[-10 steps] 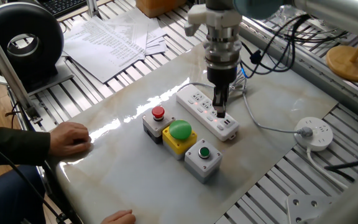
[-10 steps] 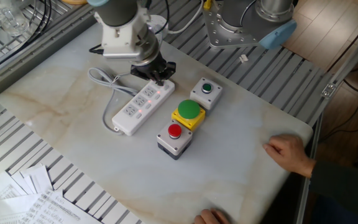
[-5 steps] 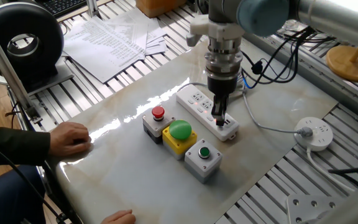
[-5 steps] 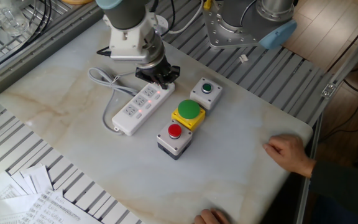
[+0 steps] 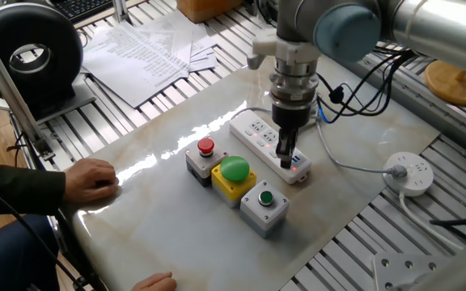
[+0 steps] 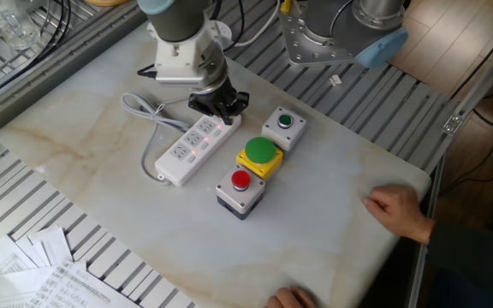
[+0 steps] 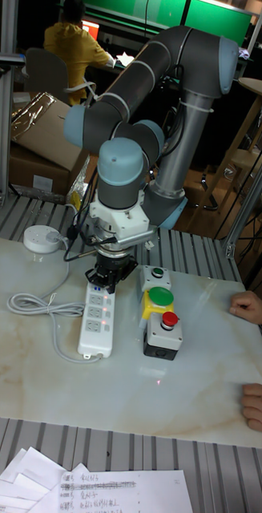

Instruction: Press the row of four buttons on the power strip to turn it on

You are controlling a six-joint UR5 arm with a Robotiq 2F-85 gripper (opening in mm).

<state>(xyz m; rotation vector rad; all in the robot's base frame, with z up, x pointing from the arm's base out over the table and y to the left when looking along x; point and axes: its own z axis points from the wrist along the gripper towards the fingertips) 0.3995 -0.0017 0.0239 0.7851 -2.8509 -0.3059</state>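
Pale marble-patterned board (image 5: 160, 218) covers a slatted metal table (image 6: 24, 184), and on it lies the power strip (image 6: 193, 148), a long white bar next to three switch boxes: one with a red button (image 6: 240, 180), a yellow one with a big green dome (image 6: 259, 151), and a grey one with a small green button (image 6: 285, 121). The gripper (image 5: 285, 151) points straight down over the end of the strip nearest the grey box, its tip at or just above the strip's face. The fingers are closed, and nothing is held in them.

The four buttons (image 6: 202, 144) run in a line along the strip, and red glows show at them in the other fixed view and the tall view.

One fixed view shows a round white socket puck (image 5: 409, 173) with its cord on the slats, loose printed sheets (image 5: 152, 48), a black ring-shaped device (image 5: 29, 55) and a person's hand (image 5: 91, 179) resting on the board edge. The other fixed view shows the strip's coiled white cord (image 6: 144, 111). The tall view alone shows the arm's grey elbow and a person in yellow (image 7: 70, 40) seated in the background.
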